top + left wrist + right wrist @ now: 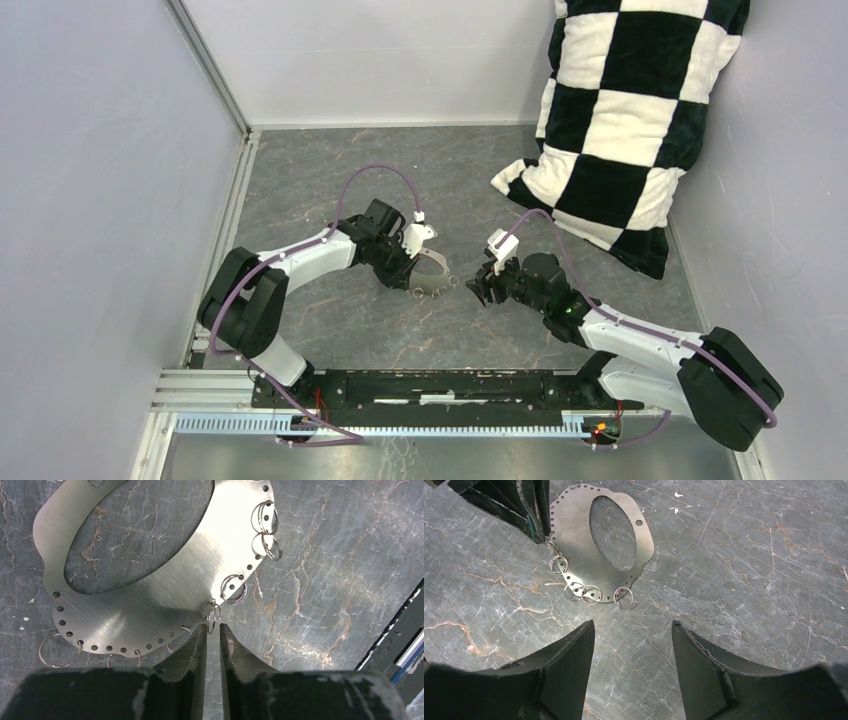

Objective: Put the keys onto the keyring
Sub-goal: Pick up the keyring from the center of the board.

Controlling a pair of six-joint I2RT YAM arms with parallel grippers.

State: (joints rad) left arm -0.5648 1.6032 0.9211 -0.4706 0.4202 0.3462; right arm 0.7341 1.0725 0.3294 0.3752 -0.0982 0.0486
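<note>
1. Several small silvery keyrings (233,589) are threaded through holes along the edge of a flat metal plate (150,605) with an oval cutout. Most lie flat just off the plate's rim.
2. One keyring (213,621) at the plate's rim stands on edge, its lower part between the tips of the left gripper (214,630).
3. Left gripper: jaws drawn nearly together, with a thin slit between them. Whether they pinch that keyring cannot be told.
4. Right gripper (633,625): jaws spread wide with nothing between them, near the plate, opposite the left gripper.
5. Grey marbled table (330,170): under the plate.
6. Black-and-white checked pillow (620,120): well apart from the plate.
</note>
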